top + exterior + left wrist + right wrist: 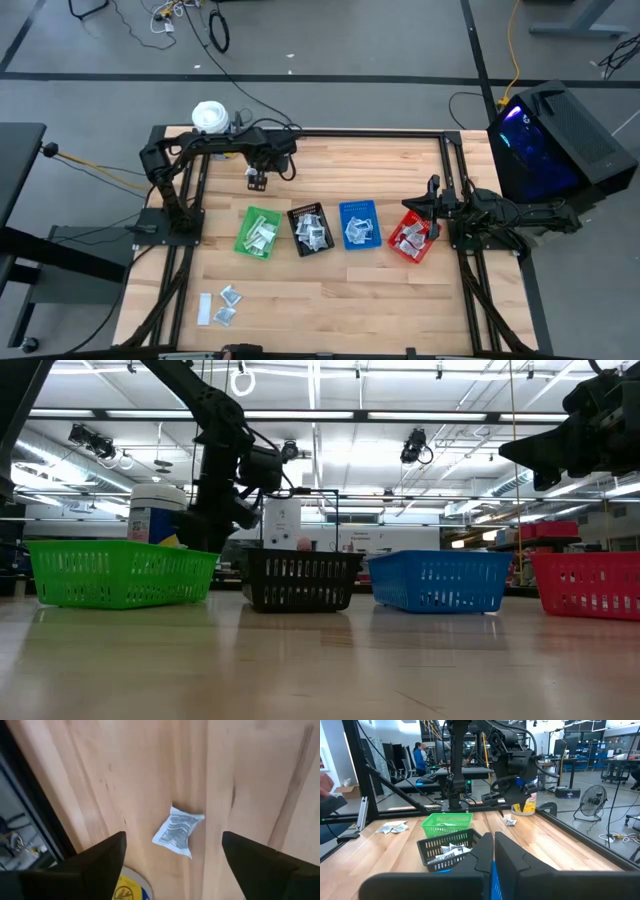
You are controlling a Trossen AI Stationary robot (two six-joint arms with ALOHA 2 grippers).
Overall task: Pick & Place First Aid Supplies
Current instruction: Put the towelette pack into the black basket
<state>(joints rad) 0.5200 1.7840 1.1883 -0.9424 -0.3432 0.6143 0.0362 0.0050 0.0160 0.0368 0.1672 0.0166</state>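
Note:
One small white sachet with grey print (177, 834) lies flat on the wooden table near its far left, next to the white tub (210, 117). My left gripper (173, 839) hangs above it, pointing steeply down and open, one finger on each side and clear of it. In the right wrist view the same sachet (510, 822) lies just below that gripper (498, 806). More sachets fill the green (258, 232), black (311, 230), blue (358, 224) and red (412, 238) bins. My right gripper (493, 851) is shut and waits level at the table's right side, above the red bin.
A few loose sachets (225, 305) lie near the table's front left corner. The four bins stand in a row across the middle. The tub (127, 887) stands close beside my left gripper. A black frame rail (300, 133) runs along the table's far edge.

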